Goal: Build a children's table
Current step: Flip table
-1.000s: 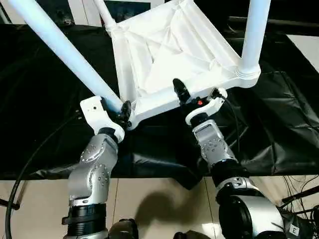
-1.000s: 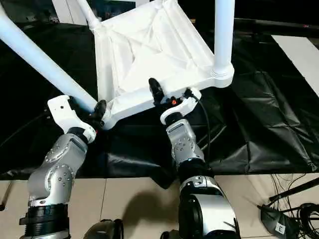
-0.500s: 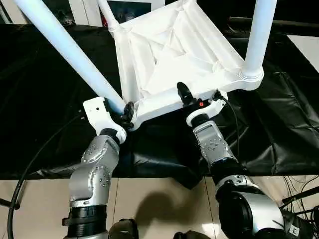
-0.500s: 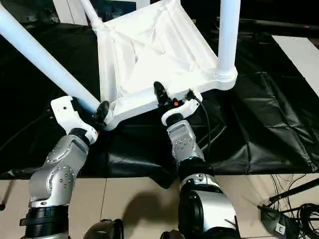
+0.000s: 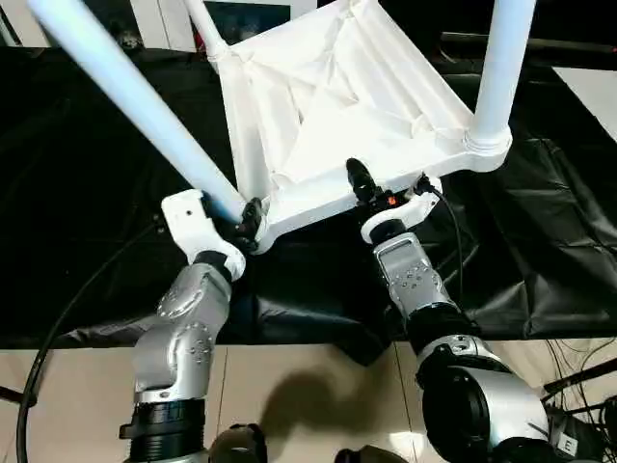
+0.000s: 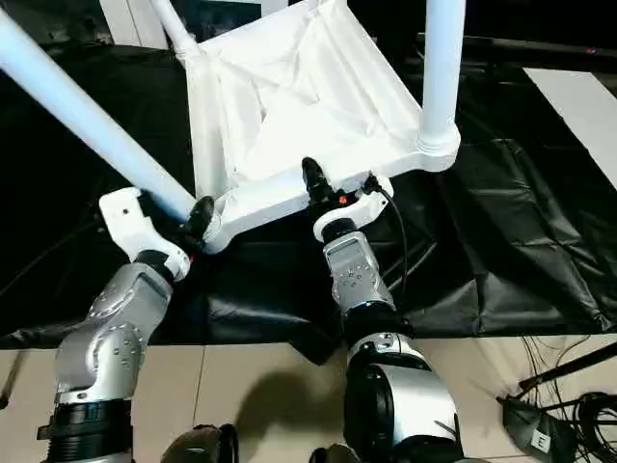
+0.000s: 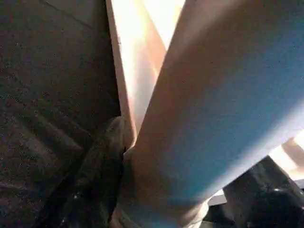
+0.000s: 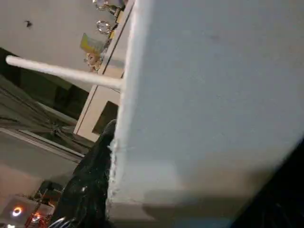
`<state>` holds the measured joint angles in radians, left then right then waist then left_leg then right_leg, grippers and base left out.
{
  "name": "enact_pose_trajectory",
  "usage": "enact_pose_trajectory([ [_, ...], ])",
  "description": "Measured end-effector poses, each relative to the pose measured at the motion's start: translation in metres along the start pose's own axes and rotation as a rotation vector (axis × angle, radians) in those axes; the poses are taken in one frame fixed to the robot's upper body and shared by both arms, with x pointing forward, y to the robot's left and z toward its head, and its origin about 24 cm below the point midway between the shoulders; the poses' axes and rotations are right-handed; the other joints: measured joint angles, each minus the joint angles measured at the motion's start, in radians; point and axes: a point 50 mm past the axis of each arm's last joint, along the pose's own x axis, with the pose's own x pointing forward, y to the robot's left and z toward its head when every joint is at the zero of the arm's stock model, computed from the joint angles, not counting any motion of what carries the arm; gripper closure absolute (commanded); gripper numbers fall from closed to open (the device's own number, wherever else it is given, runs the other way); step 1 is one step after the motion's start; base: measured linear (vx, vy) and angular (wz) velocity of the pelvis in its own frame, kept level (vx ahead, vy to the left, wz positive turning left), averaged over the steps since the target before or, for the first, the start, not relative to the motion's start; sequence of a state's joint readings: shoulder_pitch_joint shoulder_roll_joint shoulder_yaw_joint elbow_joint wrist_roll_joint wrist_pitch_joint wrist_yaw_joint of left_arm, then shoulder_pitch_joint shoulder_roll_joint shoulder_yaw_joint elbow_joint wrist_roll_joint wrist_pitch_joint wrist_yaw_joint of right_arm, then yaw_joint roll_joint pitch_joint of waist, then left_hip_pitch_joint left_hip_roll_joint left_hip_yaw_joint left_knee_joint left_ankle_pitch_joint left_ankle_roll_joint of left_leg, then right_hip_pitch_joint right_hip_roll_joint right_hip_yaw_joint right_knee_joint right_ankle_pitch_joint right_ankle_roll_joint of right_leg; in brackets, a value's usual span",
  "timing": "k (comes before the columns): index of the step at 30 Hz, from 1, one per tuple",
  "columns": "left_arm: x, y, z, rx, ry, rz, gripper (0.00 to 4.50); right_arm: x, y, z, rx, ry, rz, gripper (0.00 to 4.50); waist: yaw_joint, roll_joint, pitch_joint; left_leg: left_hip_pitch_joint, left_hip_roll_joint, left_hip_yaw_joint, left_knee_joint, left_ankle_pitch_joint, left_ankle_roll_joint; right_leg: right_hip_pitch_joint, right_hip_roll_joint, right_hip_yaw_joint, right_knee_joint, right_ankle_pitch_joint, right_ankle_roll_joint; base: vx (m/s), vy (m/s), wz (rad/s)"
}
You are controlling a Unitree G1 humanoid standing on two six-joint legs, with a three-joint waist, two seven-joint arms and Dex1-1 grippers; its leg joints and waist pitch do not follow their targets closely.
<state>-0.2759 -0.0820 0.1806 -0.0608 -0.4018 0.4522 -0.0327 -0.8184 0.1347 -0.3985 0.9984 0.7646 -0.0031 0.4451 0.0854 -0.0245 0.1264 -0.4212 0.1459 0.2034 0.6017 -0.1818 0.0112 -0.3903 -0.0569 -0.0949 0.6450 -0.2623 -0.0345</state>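
Tabletop (image 5: 328, 106) upside down on black cloth (image 5: 87, 193), three legs seen socketed. Our left gripper (image 5: 241, 220) clasps 7 o'clock leg (image 5: 135, 106) base; right gripper (image 5: 371, 188) pinches near rim. Fourth leg: we cannot tell. Nearly done, we judge.

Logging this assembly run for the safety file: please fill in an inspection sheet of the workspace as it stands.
Surface: black sheet, creased, hanging over the near edge.
Job's things: tabletop upside down and tilted, ribbed underside showing; near-left leg, right leg and far leg stand in corner sockets.
Clutter: nothing seen.
Grippers: left hand closed on the base of the near-left leg at its socket; right hand closed on the tabletop's near rim.
Cables: black cable looping by the left arm; more cables on the floor.
Surroundings: light tiled floor.
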Motion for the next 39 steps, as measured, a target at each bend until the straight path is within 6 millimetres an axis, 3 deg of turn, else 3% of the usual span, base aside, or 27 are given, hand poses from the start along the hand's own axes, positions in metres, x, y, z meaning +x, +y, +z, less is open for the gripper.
enact_pose_trajectory([
  [6,-0.004,0.007,0.010,-0.104,-0.090,-0.048,0.69,0.001,0.001,0.000,0.006,0.000,0.003,2.58,0.001,0.000,0.000,-0.008,0.000,0.000,0.001,0.004,0.006,-0.011,0.000,0.000,0.005,0.001,0.001,0.000,0.000,0.00],
  [11,-0.008,0.012,0.020,-0.213,-0.167,-0.084,0.69,0.004,0.006,-0.001,-0.011,0.013,0.021,2.58,-0.007,0.000,0.000,-0.010,0.001,0.000,0.003,0.004,0.006,-0.012,0.000,0.000,0.006,0.003,0.001,0.000,0.000,0.00],
  [14,-0.013,0.013,0.036,-0.281,-0.267,-0.114,0.69,0.006,0.009,0.001,-0.039,0.023,0.033,2.58,-0.015,-0.001,0.000,-0.011,0.001,0.000,0.004,0.004,0.007,-0.013,0.000,0.000,0.006,0.004,0.001,0.000,0.000,0.00],
  [19,-0.022,0.015,0.078,-0.380,-0.498,-0.194,0.69,0.012,0.018,0.005,-0.082,0.024,0.048,2.58,-0.024,-0.001,0.000,-0.010,0.001,0.000,0.005,0.007,0.008,-0.012,0.000,0.000,0.007,0.006,0.001,0.000,0.000,0.00],
  [22,-0.032,0.024,0.104,-0.364,-0.615,-0.235,0.69,0.015,0.022,0.007,-0.097,0.023,0.054,2.58,-0.023,0.000,0.000,-0.006,0.001,0.000,0.005,0.009,0.008,-0.007,0.000,0.000,0.007,0.007,0.001,0.000,0.000,0.00],
  [32,-0.042,0.032,0.133,-0.255,-0.695,-0.269,0.69,0.016,0.022,0.017,-0.132,0.000,0.042,2.59,-0.003,-0.001,0.000,-0.004,0.001,0.005,0.005,0.012,0.008,-0.005,-0.003,0.001,0.005,0.014,0.002,0.000,0.000,0.00],
  [35,-0.047,0.037,0.160,-0.180,-0.775,-0.265,0.69,0.016,0.021,0.027,-0.163,-0.019,0.036,2.59,0.006,0.000,0.000,-0.004,0.001,0.006,0.004,0.014,0.006,-0.004,-0.003,0.001,0.004,0.016,0.003,0.000,0.000,0.00],
  [39,-0.061,0.051,0.195,-0.100,-0.883,-0.241,0.69,0.014,0.018,0.055,-0.235,-0.069,0.025,2.59,0.009,0.000,0.000,0.003,0.001,0.009,0.001,0.015,0.004,0.006,-0.004,0.002,0.001,0.017,0.003,0.000,0.000,0.00],
])
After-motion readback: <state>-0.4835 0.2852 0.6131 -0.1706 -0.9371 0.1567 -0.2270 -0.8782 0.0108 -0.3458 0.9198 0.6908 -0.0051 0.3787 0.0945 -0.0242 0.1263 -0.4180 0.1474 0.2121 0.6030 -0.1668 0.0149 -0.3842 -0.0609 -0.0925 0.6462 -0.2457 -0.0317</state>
